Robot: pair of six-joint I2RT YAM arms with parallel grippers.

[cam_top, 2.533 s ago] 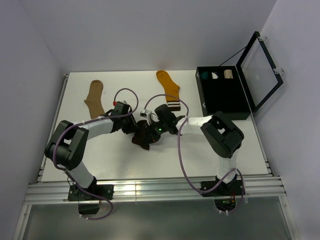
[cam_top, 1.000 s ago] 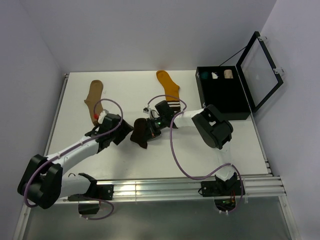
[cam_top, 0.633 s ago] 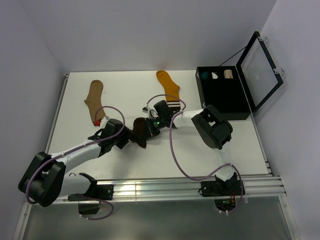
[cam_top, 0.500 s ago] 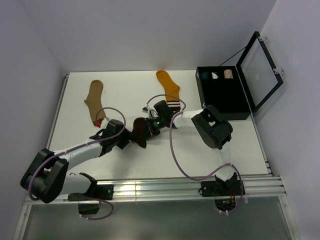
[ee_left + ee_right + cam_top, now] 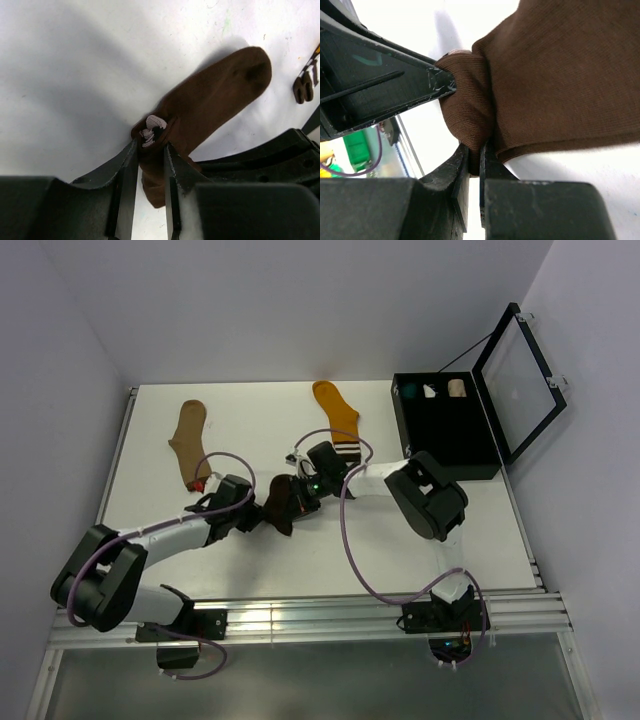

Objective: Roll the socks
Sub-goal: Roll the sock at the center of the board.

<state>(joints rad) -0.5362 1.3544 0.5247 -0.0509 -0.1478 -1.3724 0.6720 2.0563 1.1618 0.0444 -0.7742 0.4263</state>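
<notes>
White table (image 5: 473, 528) between pale lavender walls (image 5: 300, 310)

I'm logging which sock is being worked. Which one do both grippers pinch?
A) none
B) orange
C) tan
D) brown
D: the wrist views show the brown sock pinched in the left gripper and the right gripper, while the tan sock and orange sock lie flat farther back, untouched.

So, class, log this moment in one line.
left pincer: holds brown sock | right pincer: holds same sock | tan sock, orange sock: lying flat
</notes>
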